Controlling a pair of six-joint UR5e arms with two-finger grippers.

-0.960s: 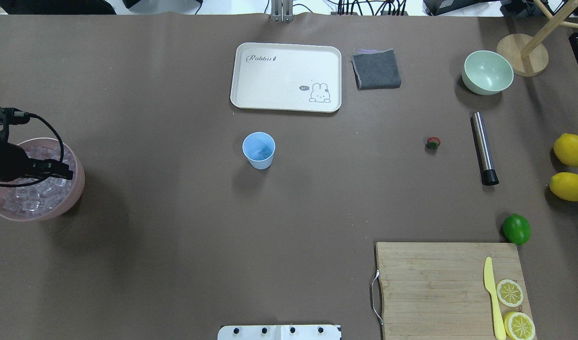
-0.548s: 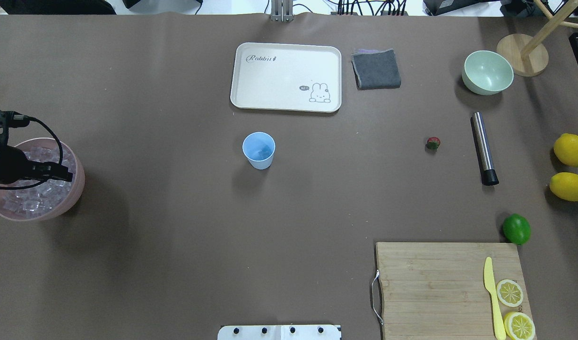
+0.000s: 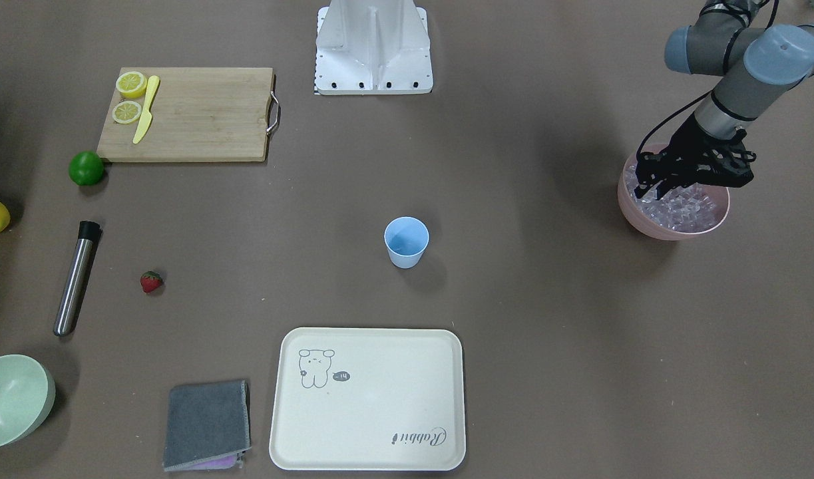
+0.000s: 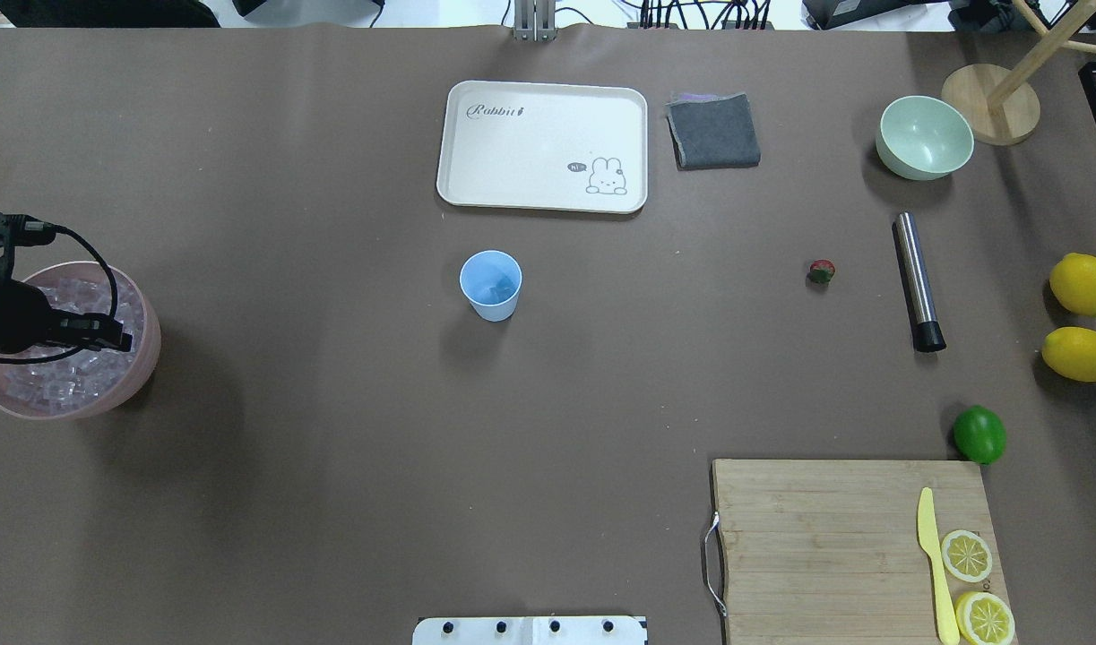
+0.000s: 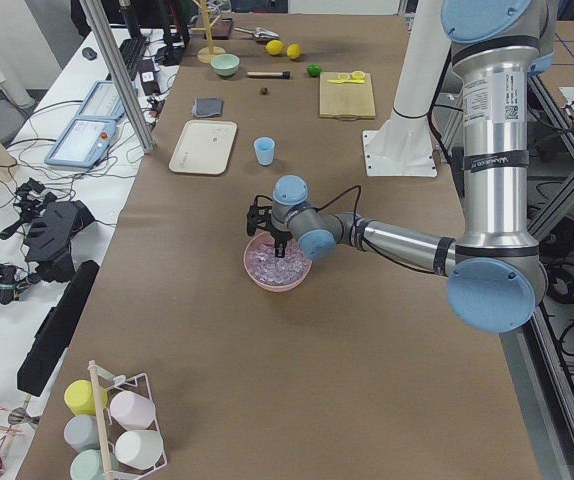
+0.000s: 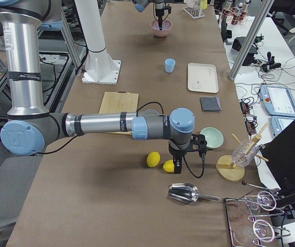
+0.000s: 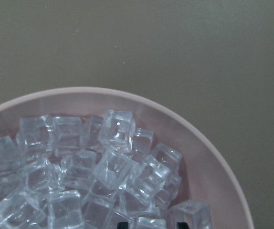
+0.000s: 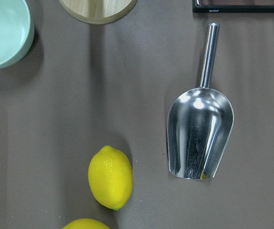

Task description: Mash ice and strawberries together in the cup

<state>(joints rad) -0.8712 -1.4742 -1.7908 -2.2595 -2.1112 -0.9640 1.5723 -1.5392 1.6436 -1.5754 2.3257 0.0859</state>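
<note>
The light-blue cup [image 4: 491, 285] stands upright mid-table, also in the front view [image 3: 407, 241]; a faint glassy shape shows inside it. The strawberry [image 4: 822, 270] lies alone on the table to its right in the top view, to its left in the front view [image 3: 151, 282]. The ice [image 7: 113, 167] fills the pink bowl [image 4: 149, 358] at the far left. My left gripper [image 4: 108, 339] hangs over that bowl, its jaws apart, tips just at the cubes [image 7: 152, 224]. My right gripper [image 6: 178, 164] shows only in the exterior right view, above the lemons; it is wide open.
A steel muddler [image 4: 915, 278] lies right of the strawberry. A cream tray [image 4: 543, 148], grey cloth [image 4: 713, 132] and pale green bowl [image 4: 924, 137] sit at the back. Two lemons [image 4: 1083, 285], a lime [image 4: 979, 434], a cutting board [image 4: 852, 546] and a steel scoop [image 8: 201, 138] are on the right.
My left gripper has shifted slightly left and lower over the pink bowl, closer to the ice. Nothing else has moved.
</note>
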